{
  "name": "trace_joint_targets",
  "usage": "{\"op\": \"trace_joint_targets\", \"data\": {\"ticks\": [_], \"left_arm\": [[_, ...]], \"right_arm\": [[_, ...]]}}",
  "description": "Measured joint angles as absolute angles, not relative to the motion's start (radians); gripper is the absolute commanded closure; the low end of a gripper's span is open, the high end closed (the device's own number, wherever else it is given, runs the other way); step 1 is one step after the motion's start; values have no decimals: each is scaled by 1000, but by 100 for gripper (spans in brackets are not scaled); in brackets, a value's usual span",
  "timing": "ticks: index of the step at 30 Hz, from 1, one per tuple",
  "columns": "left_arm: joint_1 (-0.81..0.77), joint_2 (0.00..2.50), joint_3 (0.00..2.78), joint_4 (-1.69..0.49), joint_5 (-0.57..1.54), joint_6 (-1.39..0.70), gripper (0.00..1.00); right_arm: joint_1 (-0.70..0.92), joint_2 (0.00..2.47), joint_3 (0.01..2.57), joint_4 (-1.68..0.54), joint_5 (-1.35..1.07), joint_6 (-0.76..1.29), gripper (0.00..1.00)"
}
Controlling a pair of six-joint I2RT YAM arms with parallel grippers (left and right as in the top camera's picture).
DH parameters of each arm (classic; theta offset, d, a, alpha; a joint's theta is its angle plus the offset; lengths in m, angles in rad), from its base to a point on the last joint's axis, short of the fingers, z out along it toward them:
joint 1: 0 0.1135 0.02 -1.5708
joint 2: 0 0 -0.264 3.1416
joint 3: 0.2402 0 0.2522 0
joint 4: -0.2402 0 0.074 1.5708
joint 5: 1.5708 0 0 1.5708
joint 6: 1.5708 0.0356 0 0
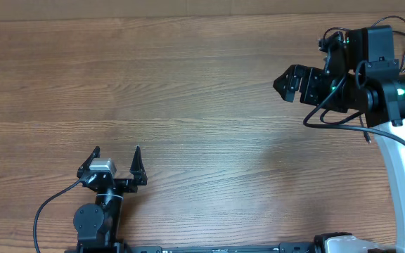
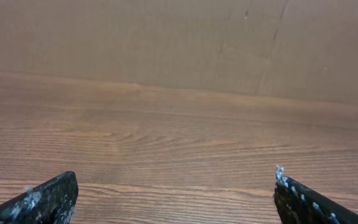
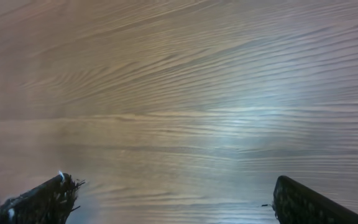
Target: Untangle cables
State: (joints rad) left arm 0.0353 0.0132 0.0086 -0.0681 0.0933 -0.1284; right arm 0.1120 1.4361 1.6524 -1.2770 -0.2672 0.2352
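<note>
Soft even light, pale glare on table (image 3: 229, 121), slight blur

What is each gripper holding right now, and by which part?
Nothing. The left gripper and right gripper both stand open over the wooden table, nothing between their fingers.

No readable text, labels, brand names, numbers or signs appear in any view, neither on the wooden bench (image 1: 188, 84) nor on the robot arms.

Overhead top-down; wrist cams near table (image 2: 166, 143)
</note>
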Motion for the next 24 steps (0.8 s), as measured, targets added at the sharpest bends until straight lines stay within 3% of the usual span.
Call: {"op": "trace_joint_targets", "data": {"ticks": [9, 24], "left_arm": [[35, 13, 9, -68, 93, -128, 0], [35, 13, 9, -68, 93, -128, 0]], "right_arm": [[112, 1347, 1456, -1032, -215, 234, 0], [112, 976, 622, -266, -205, 235, 0]]}}
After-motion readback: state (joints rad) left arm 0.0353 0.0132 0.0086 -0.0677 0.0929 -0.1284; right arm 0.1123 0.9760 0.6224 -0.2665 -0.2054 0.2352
